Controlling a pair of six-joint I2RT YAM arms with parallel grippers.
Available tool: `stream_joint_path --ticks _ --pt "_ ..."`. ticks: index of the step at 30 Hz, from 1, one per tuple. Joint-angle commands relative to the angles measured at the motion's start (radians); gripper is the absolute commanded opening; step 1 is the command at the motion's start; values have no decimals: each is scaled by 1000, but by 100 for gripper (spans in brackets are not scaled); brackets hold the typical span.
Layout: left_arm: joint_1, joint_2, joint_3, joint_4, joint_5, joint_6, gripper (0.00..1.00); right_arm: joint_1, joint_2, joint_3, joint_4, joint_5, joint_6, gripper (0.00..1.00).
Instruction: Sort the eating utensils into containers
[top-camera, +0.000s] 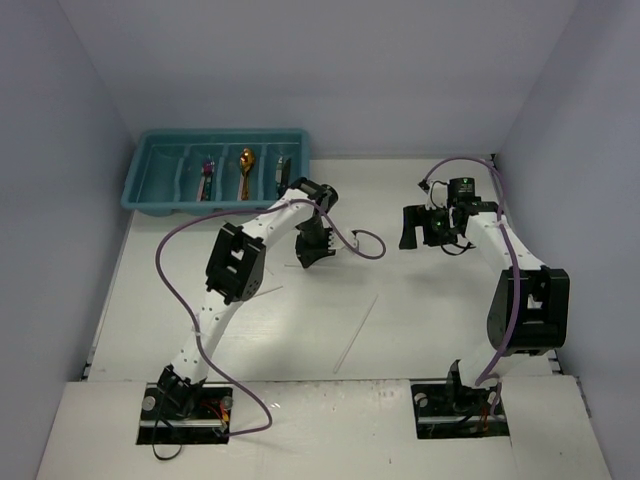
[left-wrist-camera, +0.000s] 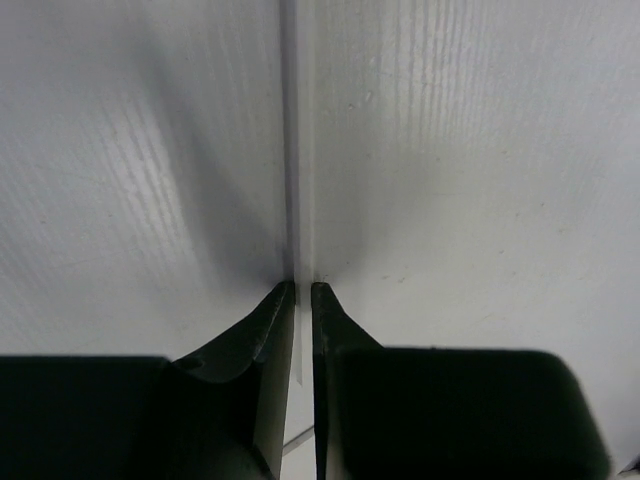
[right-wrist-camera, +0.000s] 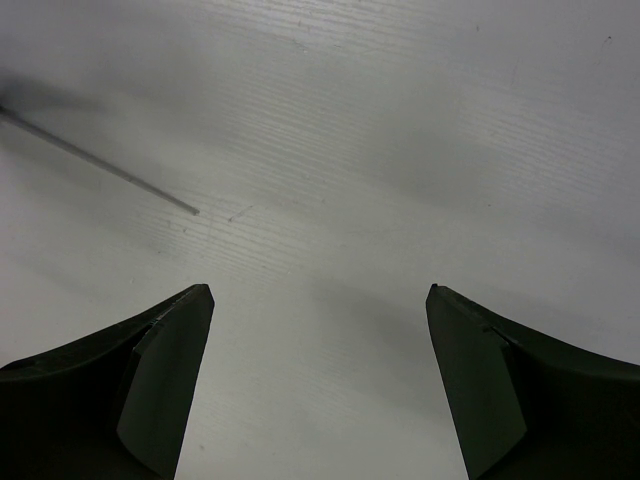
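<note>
Close-up: chopstick (left-wrist-camera: 296, 150) in left tool (left-wrist-camera: 303, 288)

Glossy plastic tray (top-camera: 220, 133), matt table (top-camera: 420, 300)

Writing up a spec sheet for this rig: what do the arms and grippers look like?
The left arm and right arm have white links and boxy black joint housings, with a purple cable looping along each. The left gripper and right gripper are black: two wedge-shaped fingers tapering to narrow tips.

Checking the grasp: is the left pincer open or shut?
Shut: the left pincer is clamped on a thin white chopstick, which runs between its nearly touching fingers.
</note>
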Motion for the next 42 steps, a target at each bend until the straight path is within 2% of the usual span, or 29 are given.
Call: stream_joint_path --ticks 1,6,11,24,27,32,37,42 --pt "-17 -93 -168 75 24 -125 6 -8 -51 5 0 -23 -8 85" --pt "-20 -162 -290 205 -31 -228 7 -9 -52 4 -2 -27 -8 85" --pt "-20 -213 -399 317 -64 -281 14 -7 -53 5 -2 -30 -7 85" --pt "-31 -143 -400 329 -121 -299 15 -34 -49 7 -5 -26 -13 85" --pt "-43 -131 -412 329 -148 -297 13 -39 -53 7 -5 -26 -17 85" --pt "-56 -122 -435 327 -162 -297 0 -42 -49 7 -6 -29 -21 85" --pt "-65 -149 -447 327 -147 -313 0 -44 -52 12 -8 -27 -19 85" --pt "-89 -270 -497 327 -133 -344 0 -44 -56 16 -8 -32 -15 85"
